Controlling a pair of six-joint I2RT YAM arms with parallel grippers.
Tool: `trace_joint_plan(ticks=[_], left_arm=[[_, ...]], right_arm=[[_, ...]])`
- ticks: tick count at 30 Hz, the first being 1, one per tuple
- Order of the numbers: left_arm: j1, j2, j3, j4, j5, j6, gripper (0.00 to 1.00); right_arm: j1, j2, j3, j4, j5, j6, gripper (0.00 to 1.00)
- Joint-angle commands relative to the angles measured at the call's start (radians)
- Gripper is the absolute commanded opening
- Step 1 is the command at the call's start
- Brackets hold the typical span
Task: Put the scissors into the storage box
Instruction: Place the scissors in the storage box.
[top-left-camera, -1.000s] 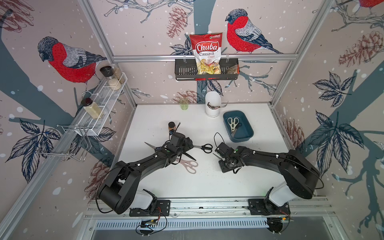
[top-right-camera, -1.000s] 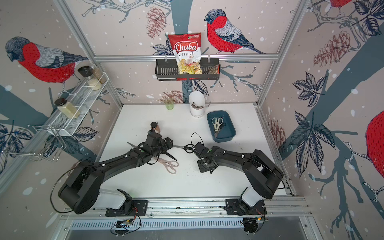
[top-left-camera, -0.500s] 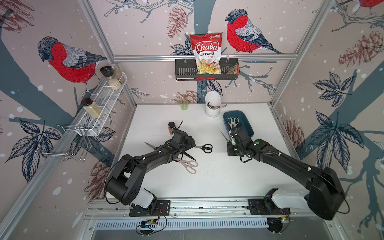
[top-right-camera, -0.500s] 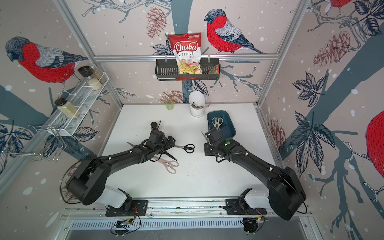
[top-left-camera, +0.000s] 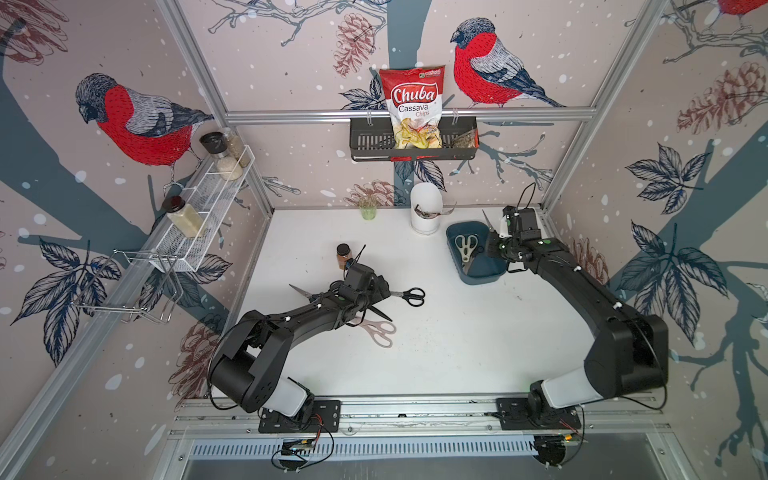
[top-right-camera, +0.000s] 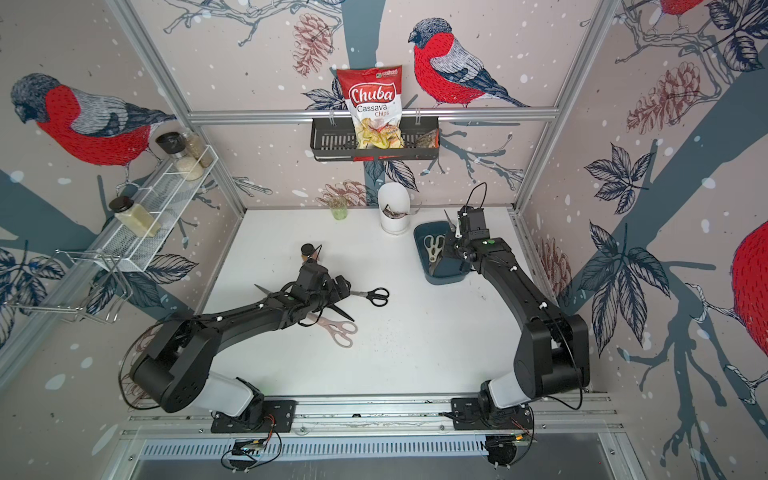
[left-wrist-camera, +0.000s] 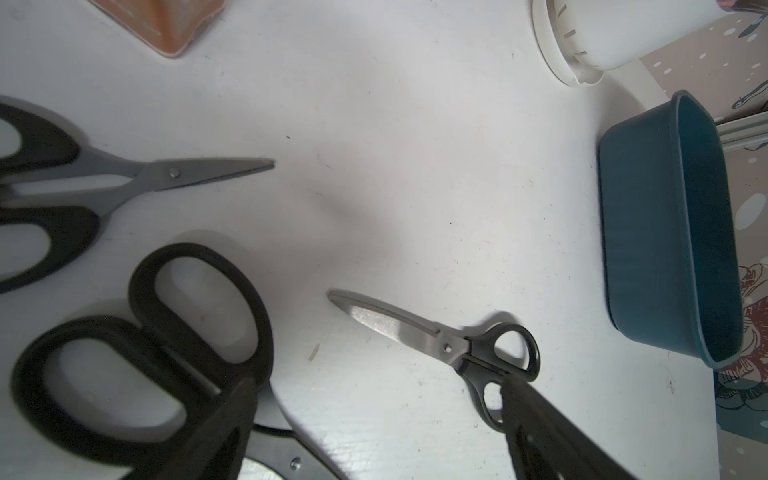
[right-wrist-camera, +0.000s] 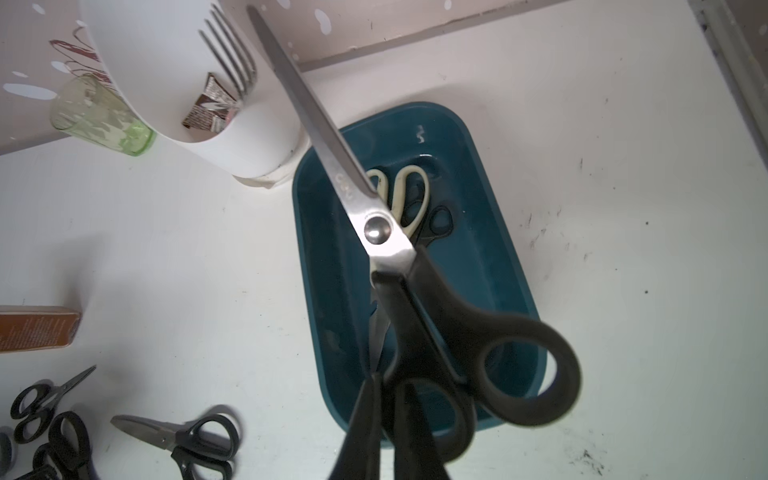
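Our right gripper (right-wrist-camera: 388, 399) is clenched on the handle of a large black-handled scissors (right-wrist-camera: 376, 232). It holds them above the teal storage box (right-wrist-camera: 478, 282) with the blades tilted upward past the far end, where the white utensil holder (right-wrist-camera: 216, 124) with its fork (right-wrist-camera: 230, 54) stands just beside the box. We judge the main risk to be a release at this angle: the long blades could land across the rim or knock the holder, leaving the pair half out. The cream-handled shears (right-wrist-camera: 409, 195) already lie in the box, so the new pair may ride up on them. Our left gripper (left-wrist-camera: 378, 386) hangs spread wide, grasping nothing, over a small black-handled pair (left-wrist-camera: 457, 349), 2 larger black pairs (left-wrist-camera: 145, 332) (left-wrist-camera: 83, 183) and the pink-handled shears (top-left-camera: 376, 330). A brown spice jar (top-left-camera: 343, 255) near them could be tipped on a careless reach.
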Motion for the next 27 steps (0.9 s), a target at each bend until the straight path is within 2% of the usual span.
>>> trace_joint_plan(ticks=[1, 8, 16, 19, 22, 27], left_arm=[[-0.002, -0.018, -0.013, 0.006, -0.018, 0.006, 0.95], [-0.002, -0.051, -0.035, -0.008, -0.051, 0.008, 0.95], [-0.003, -0.087, -0.058, -0.022, -0.074, 0.014, 0.95], [-0.002, -0.098, -0.066, -0.025, -0.086, 0.014, 0.95], [-0.003, -0.103, -0.070, -0.026, -0.090, 0.011, 0.95], [-0.003, -0.109, -0.074, -0.025, -0.089, 0.009, 0.95]], right_arm=[[-0.006, 0.079, 0.042, 0.015, 0.010, -0.037, 0.00], [0.058, 0.248, 0.124, -0.003, 0.043, -0.065, 0.00], [0.092, 0.381, 0.176, -0.057, 0.125, 0.006, 0.00], [0.088, 0.406, 0.171, -0.066, 0.145, 0.045, 0.00], [0.087, 0.416, 0.154, -0.044, 0.114, 0.058, 0.00], [0.089, 0.416, 0.150, -0.031, 0.106, 0.069, 0.07]])
